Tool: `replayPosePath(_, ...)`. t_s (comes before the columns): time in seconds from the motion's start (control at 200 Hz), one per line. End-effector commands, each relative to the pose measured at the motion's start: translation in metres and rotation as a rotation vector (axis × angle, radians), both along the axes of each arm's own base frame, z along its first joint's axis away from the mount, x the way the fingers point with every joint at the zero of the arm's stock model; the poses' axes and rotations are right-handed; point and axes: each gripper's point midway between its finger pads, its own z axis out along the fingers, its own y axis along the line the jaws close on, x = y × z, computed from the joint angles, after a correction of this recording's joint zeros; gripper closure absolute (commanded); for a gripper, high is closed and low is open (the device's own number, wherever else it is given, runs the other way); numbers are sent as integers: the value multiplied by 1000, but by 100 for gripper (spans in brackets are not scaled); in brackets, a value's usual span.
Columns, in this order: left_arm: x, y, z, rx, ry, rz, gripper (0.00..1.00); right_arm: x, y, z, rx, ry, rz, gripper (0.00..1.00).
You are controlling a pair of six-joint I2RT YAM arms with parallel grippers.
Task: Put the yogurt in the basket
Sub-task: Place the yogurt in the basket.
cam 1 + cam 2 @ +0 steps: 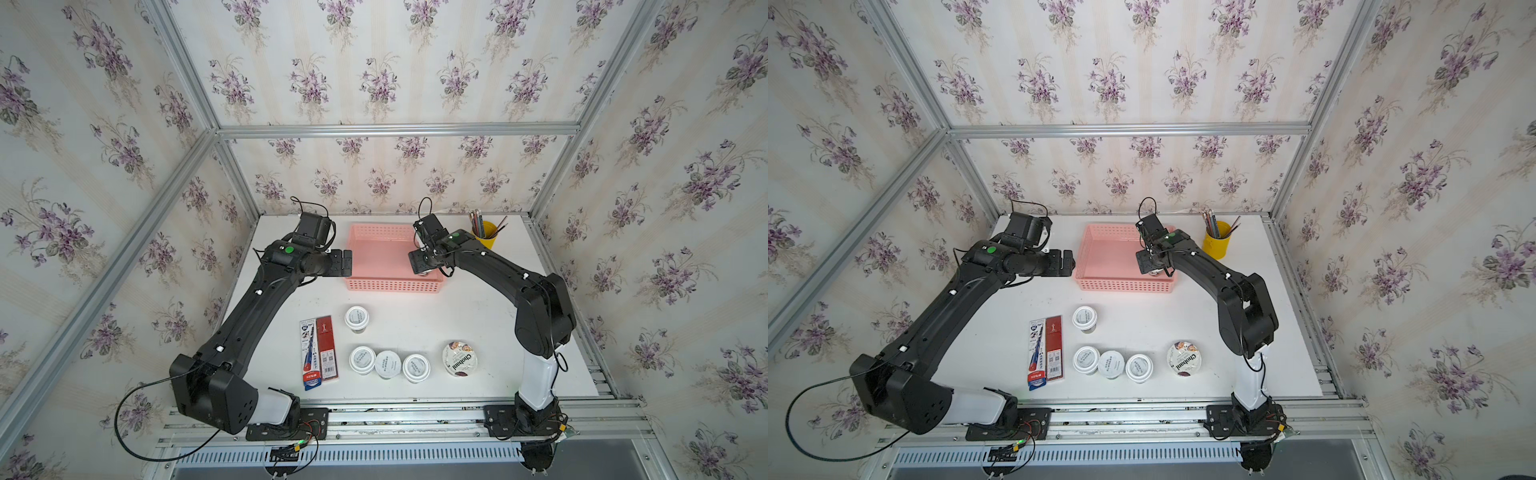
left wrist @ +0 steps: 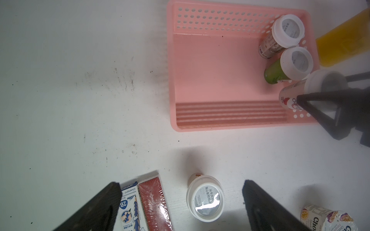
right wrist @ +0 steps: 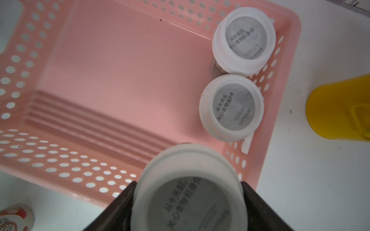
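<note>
The fingers (image 3: 120,202) of the right gripper (image 3: 187,184) clamp the white lid of a small yogurt cup (image 3: 186,164) from both sides, at the near right corner of the pink basket (image 1: 392,286), beside two yogurt cups (image 3: 231,111) along that wall. The left gripper (image 2: 181,185) gapes wide and empty beside the basket's left wall. Four small cups (image 1: 387,364) and the Chobani cup (image 1: 460,359) stand on the table (image 1: 478,316).

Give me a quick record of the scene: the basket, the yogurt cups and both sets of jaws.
basket: pink basket, far centre of table
inside: two lidded cups, upright along its right wall
held: third cup in right jaws, at basket's near right corner
on table: four small cups, plus Chobani cup
left jaws: open, empty, beside basket's left wall
</note>
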Motion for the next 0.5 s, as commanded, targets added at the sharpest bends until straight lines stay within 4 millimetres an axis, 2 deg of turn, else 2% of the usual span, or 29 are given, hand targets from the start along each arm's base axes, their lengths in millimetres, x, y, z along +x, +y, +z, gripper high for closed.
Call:
replayPosePath(0.0, 2, 0, 3, 8, -17, -10, 1, 1, 2, -1, 11, 1, 3, 23)
replayPosePath(0.494, -2, 2, 5, 5, -30, -9, 1, 1, 4, -29, 2, 49, 8, 23)
